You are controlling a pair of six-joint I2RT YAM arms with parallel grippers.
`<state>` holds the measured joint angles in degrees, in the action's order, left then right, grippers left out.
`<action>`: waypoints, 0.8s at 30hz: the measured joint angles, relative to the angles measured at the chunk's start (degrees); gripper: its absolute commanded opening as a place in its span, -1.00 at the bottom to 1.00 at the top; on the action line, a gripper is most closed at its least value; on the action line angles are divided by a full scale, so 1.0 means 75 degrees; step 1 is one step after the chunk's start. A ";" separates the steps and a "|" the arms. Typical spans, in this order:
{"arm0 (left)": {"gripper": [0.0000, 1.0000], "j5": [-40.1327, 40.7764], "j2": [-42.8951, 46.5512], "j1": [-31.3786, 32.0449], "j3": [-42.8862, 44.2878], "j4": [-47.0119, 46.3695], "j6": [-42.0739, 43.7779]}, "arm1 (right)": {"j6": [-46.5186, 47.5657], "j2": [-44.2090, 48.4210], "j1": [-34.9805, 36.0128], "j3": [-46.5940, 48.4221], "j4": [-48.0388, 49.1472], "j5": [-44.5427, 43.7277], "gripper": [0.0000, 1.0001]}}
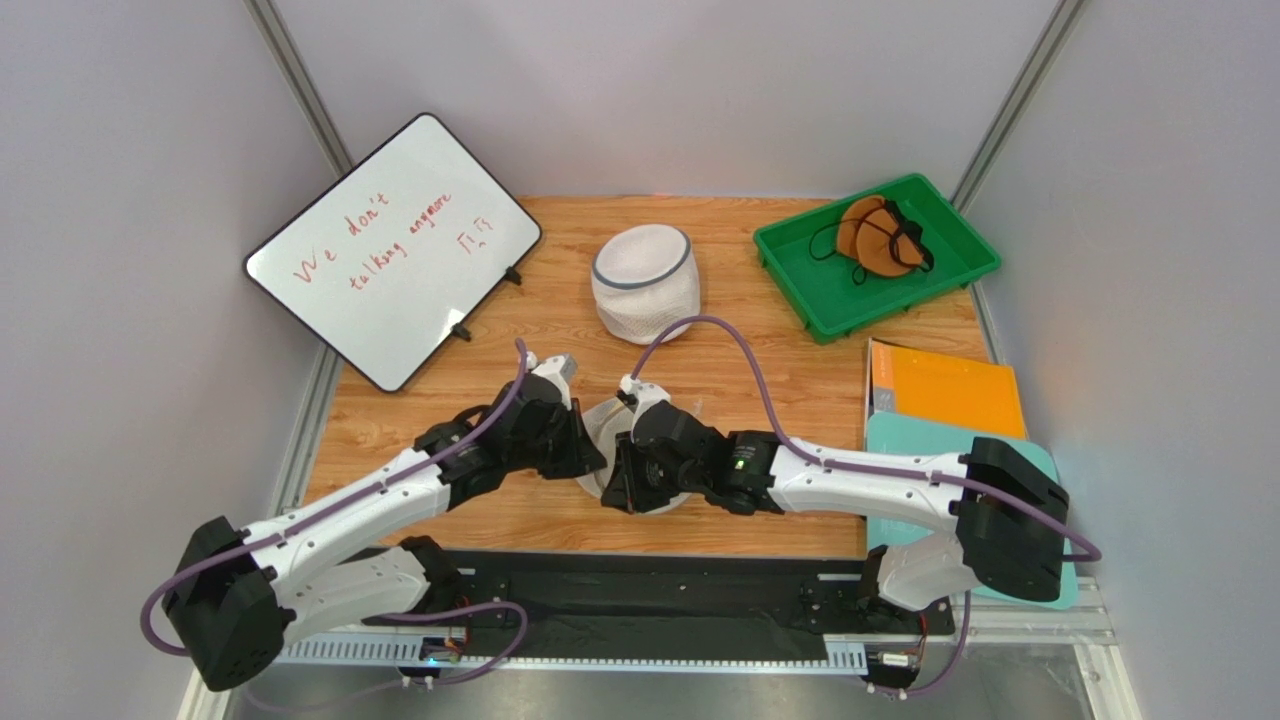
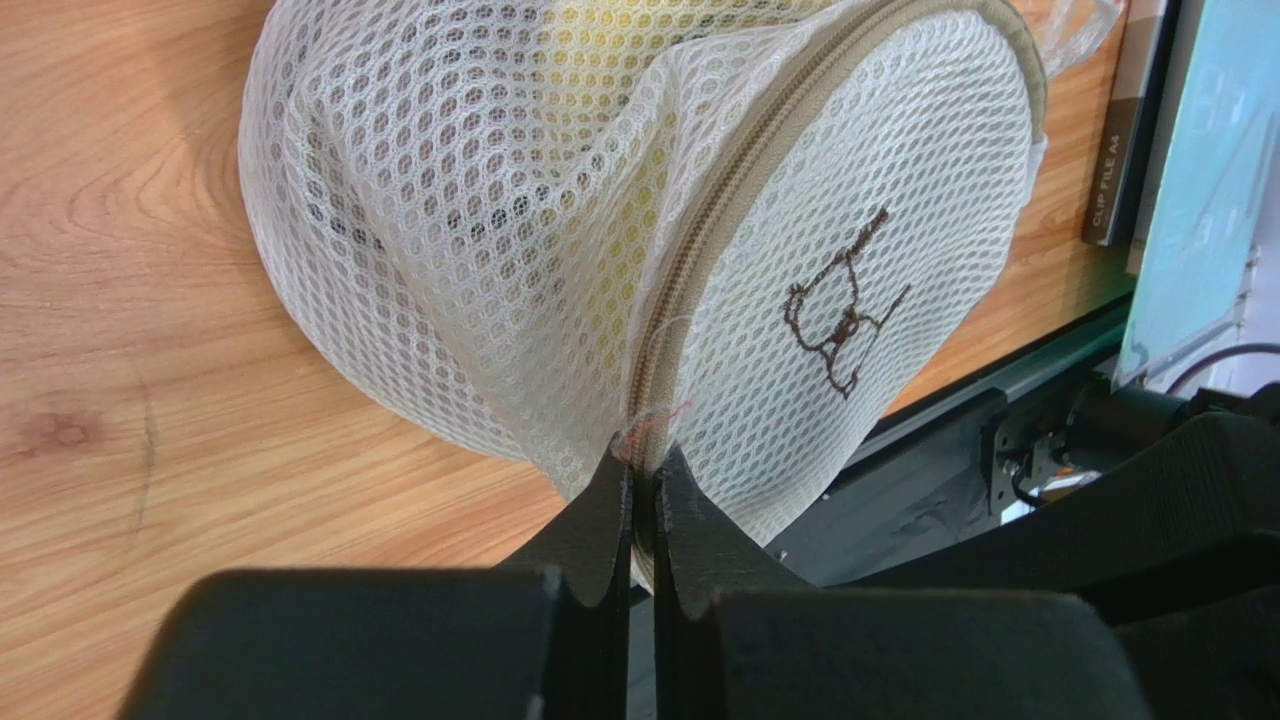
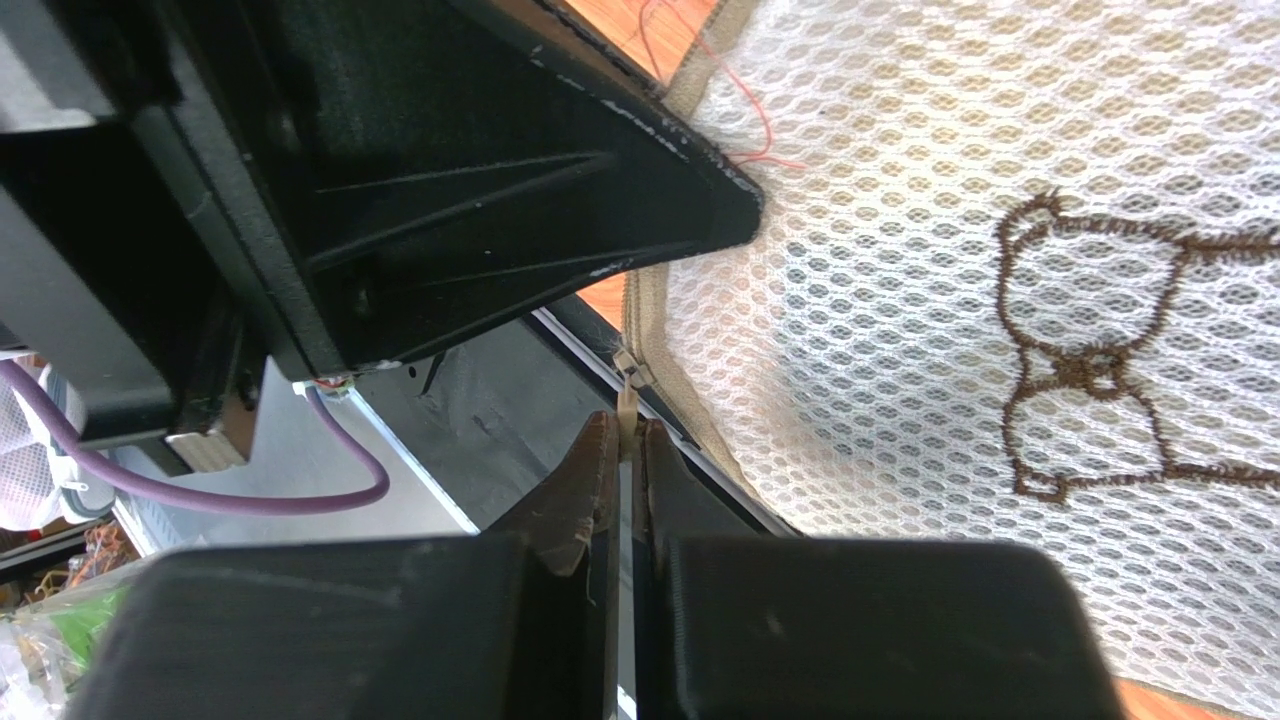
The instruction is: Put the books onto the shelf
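Pinching the mesh bag [image 2: 496, 225] by its zip seam with the left gripper [image 2: 642, 458], jaws closed tight on soft honeycomb netting, and nipping the thin zip pull [image 3: 624, 398] in the right gripper [image 3: 625, 435], equally closed. Leaving the books [image 1: 950, 390] lying flat well right of the bag, stiff-covered, orange and teal, nearer the right arm, outside both jaws.

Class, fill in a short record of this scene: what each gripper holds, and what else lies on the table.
left gripper: fingers shut on the mesh bag, at its zip seam
right gripper: fingers shut on the zip pull
bag position: on the table, near edge
elsewhere: whiteboard, green tray, orange folder, teal folder
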<state>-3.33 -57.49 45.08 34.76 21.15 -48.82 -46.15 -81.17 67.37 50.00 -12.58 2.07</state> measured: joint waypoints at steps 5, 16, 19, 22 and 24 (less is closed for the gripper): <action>-1.00 0.0015 -0.0187 0.0000 0.0026 -0.0064 -0.0029 | 0.0020 -0.0003 0.0000 0.0000 -0.0009 -0.0017 -1.00; -1.00 0.0055 -0.0286 -0.0195 0.0201 0.0032 0.0035 | 0.0006 0.0172 -0.0003 -0.0321 0.0157 -0.0105 -1.00; -1.00 -0.0015 -0.0245 -0.0458 0.0201 0.0061 0.0082 | -0.0020 0.0277 -0.0003 -0.0495 0.0207 -0.0143 -1.00; -1.00 -0.0073 -0.0143 -0.0662 0.0201 0.0076 0.0189 | -0.0047 0.0434 -0.0003 -0.0679 0.0219 -0.0172 -1.00; -1.00 -0.0117 -0.0119 -0.0729 0.0201 0.0076 0.0262 | -0.0070 0.0516 -0.0003 -0.0737 0.0210 -0.0204 -1.00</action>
<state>-4.21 -58.39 39.62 36.27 21.71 -46.85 -46.68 -77.30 67.35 44.47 -11.00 0.54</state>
